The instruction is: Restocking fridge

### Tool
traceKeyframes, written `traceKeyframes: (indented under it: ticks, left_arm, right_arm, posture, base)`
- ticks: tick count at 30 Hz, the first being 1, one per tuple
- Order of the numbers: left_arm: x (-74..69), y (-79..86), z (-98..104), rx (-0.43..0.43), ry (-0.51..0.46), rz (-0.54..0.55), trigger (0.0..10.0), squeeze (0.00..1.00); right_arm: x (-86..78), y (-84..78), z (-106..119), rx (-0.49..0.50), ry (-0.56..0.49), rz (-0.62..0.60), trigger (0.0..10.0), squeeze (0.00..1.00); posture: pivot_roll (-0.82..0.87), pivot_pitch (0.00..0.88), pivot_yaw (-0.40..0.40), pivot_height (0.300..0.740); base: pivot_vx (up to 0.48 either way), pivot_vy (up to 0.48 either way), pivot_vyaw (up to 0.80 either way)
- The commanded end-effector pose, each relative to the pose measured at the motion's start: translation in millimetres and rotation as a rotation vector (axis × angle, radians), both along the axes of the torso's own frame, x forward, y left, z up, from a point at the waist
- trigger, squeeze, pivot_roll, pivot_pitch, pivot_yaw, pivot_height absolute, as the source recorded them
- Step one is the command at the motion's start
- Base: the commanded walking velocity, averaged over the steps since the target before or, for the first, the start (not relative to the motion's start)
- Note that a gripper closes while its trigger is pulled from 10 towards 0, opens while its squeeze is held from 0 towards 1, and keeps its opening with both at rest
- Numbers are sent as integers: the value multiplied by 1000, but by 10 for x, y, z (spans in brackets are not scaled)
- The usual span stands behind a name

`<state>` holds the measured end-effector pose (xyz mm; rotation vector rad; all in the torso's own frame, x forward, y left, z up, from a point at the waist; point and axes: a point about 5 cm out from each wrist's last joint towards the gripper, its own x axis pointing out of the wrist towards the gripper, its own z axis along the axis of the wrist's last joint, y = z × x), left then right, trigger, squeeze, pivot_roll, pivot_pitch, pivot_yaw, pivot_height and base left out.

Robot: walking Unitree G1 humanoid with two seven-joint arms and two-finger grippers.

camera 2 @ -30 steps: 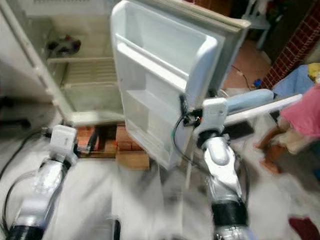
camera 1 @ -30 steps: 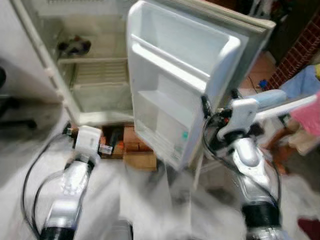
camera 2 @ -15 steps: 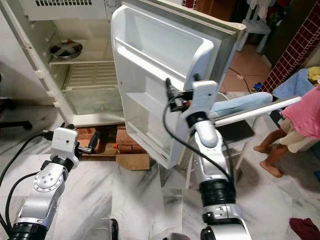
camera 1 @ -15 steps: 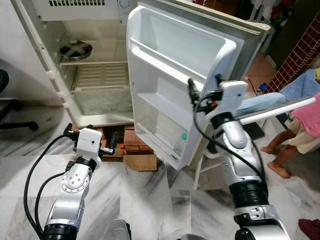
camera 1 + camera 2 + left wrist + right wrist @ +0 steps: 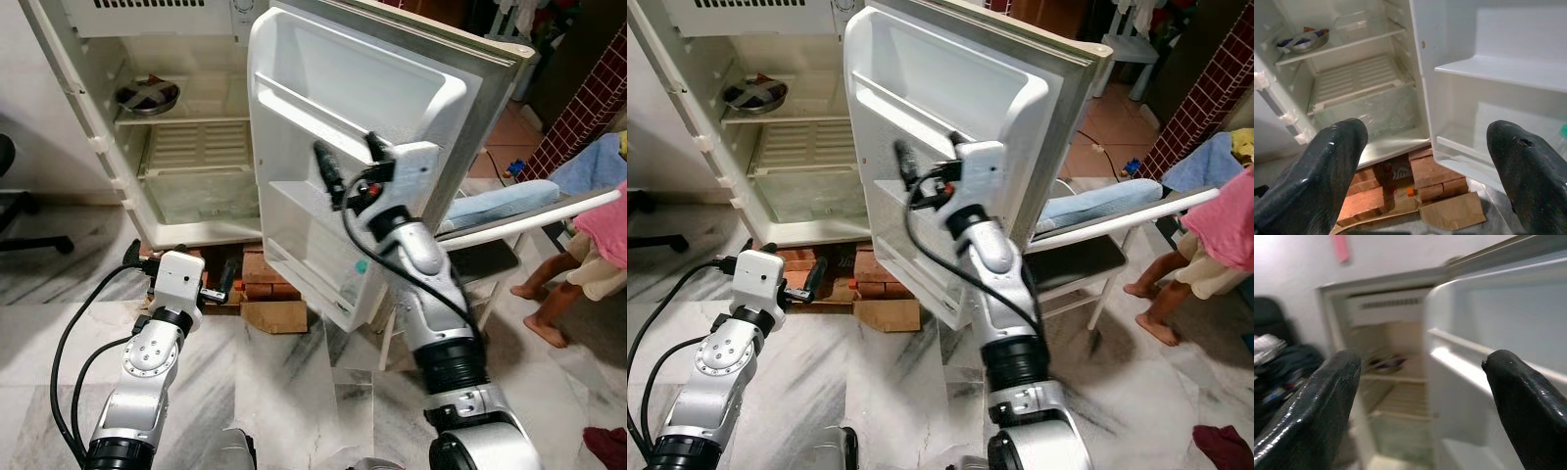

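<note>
Fridge [image 5: 186, 147] stands upright ahead, cavity facing the robot, its door [image 5: 343, 137] swung wide open toward the right. A metal bowl [image 5: 147, 95] sits on the top shelf; its contents are hard to make out. Right gripper [image 5: 348, 166] is raised before the door's inner shelves, fingers spread. Left gripper [image 5: 1425, 161] hangs low, fingers spread, over the bricks [image 5: 1435, 178] under the fridge.
</note>
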<state>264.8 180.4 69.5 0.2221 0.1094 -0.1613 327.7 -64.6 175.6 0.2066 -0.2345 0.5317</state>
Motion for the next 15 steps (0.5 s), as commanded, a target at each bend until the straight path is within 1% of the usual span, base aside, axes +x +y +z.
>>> traceKeyframes:
  ticks: [1, 5, 8, 9, 12, 14, 15]
  left_arm:
    - [2, 5, -15, 15, 12, 5, 10000, 0]
    - [-7, 15, -26, 16, 16, 8, 10000, 0]
    - [-7, 15, -16, 15, 8, 2, 10000, 0]
    - [-5, 11, -7, 11, 2, -5, 10000, 0]
    - [-2, 1, -1, 12, -1, -14, 10000, 0]
    - [1, 2, -2, 14, 1, -16, 10000, 0]
    - [4, 0, -3, 14, 1, -17, 10000, 0]
  right_arm:
    - [-25, -25, -9, -14, 1, 20, 10000, 0]
    - [-184, -89, -277, -104, 77, 124, 10000, 0]
    - [-333, -195, -547, -228, 171, 174, 10000, 0]
    - [-399, -305, -704, -294, 234, 160, 10000, 0]
    - [-494, -447, -804, -317, 262, 137, 10000, 0]
    - [-530, -475, -804, -328, 251, 137, 10000, 0]
    - [-556, -485, -778, -313, 234, 125, 10000, 0]
  posture:
    - [18, 42, -56, 740]
    - [13, 43, -54, 740]
    - [7, 42, -50, 740]
    - [5, 42, -47, 740]
    - [1, 42, -45, 740]
    - [-2, 42, -44, 740]
    - [-4, 42, -42, 740]
  base:
    - [0, 0, 0]
    - [0, 0, 0]
    - [0, 0, 0]
    - [0, 0, 0]
    - [0, -355, 0]
    - [0, -472, 0]
    - [0, -480, 444]
